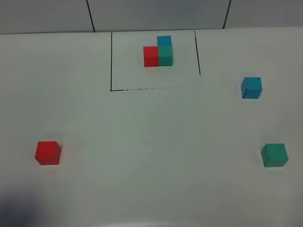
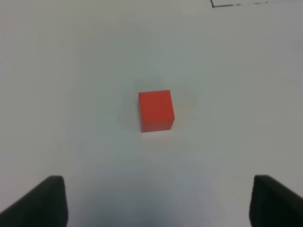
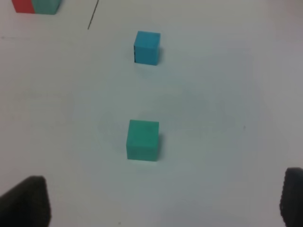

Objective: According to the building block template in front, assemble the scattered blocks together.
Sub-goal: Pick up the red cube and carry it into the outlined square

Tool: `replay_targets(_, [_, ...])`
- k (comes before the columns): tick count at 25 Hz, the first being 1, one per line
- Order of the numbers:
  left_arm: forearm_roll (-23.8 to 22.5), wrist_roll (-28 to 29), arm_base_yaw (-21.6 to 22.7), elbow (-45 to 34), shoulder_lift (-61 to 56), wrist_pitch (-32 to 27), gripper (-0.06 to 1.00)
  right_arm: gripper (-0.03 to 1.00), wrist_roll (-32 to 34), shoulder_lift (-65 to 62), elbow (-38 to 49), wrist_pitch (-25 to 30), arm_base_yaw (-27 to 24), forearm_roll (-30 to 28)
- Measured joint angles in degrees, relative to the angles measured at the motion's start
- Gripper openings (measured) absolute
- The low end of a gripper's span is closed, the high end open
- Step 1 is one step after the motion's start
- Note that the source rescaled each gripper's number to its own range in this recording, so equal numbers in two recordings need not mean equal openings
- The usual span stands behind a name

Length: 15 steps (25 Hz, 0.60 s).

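We judge the job barely begun; no blocks are joined; the template [image 1: 158, 51] sits at the far edge of the surface [image 1: 151, 142]; red block [image 1: 48, 152] near the left edge, blue block [image 1: 251, 88] and green block [image 1: 274, 155] by the right edge; left pincer [image 2: 158, 198] and right pincer [image 3: 163, 194] gape empty; next, left must drop squarely over red.

The white bench [image 1: 151, 142] carries the building block template [image 1: 158, 52] at twelve o'clock, inside a thin black outline [image 1: 111, 61]. A red cube [image 1: 48, 152] sits at eight o'clock, a sky-blue cube [image 1: 251, 88] at two and a teal-green cube [image 1: 274, 155] at four.
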<state>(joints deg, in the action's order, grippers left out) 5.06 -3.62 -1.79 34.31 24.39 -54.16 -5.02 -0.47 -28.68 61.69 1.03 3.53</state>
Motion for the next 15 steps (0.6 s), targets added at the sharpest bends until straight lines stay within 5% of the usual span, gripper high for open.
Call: replay_targets(15, [0.0, 0.07, 0.0, 15.13, 42.71, 1.87, 0.93, 1.0, 0.05, 0.0, 0.0, 0.0, 0.0, 0.0])
